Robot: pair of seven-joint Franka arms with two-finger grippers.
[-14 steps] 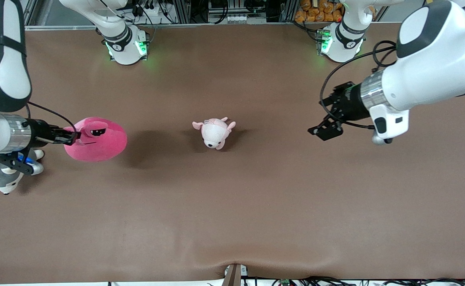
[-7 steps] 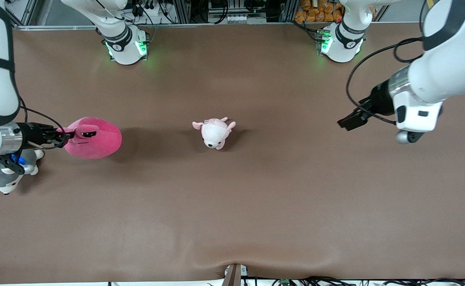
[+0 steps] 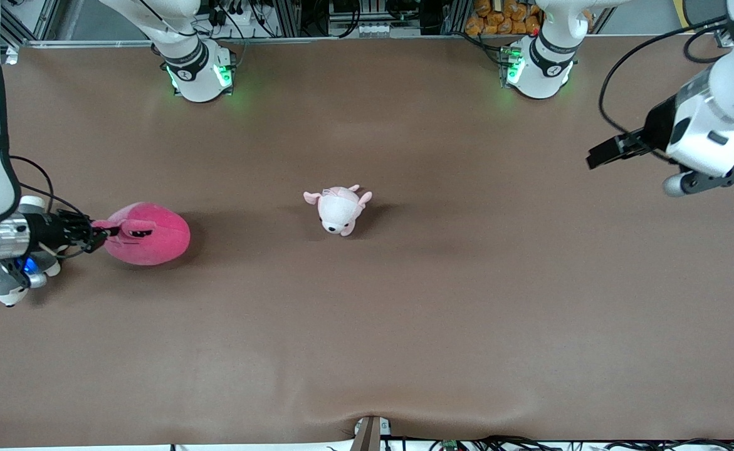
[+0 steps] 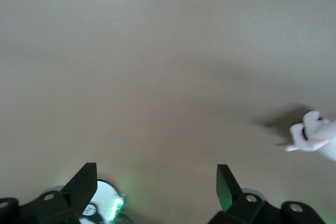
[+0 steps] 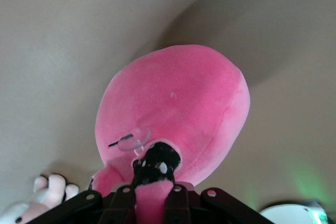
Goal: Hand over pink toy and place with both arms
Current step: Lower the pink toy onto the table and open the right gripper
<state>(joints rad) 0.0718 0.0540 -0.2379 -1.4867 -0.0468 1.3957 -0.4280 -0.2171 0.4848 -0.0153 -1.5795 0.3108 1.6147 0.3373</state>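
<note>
The pink toy (image 3: 148,233) is a hot-pink round plush at the right arm's end of the table, low over or on the surface; I cannot tell which. My right gripper (image 3: 96,233) is shut on a pink flap at the toy's edge. In the right wrist view the toy (image 5: 176,103) fills the middle, with the flap pinched in my right gripper (image 5: 152,200). My left gripper (image 3: 600,156) is open and empty, up in the air over the left arm's end of the table. It holds nothing in the left wrist view (image 4: 155,184) either.
A small pale-pink-and-white plush (image 3: 339,209) lies mid-table; it also shows in the left wrist view (image 4: 316,137) and the right wrist view (image 5: 39,203). A grey-and-white husky plush (image 3: 0,289) lies partly under the right wrist. The arm bases (image 3: 199,69) stand along the table's edge farthest from the front camera.
My right gripper has lowered the pink toy and drawn it toward the right arm's end. My left arm has pulled back, empty, toward its own end of the table.
</note>
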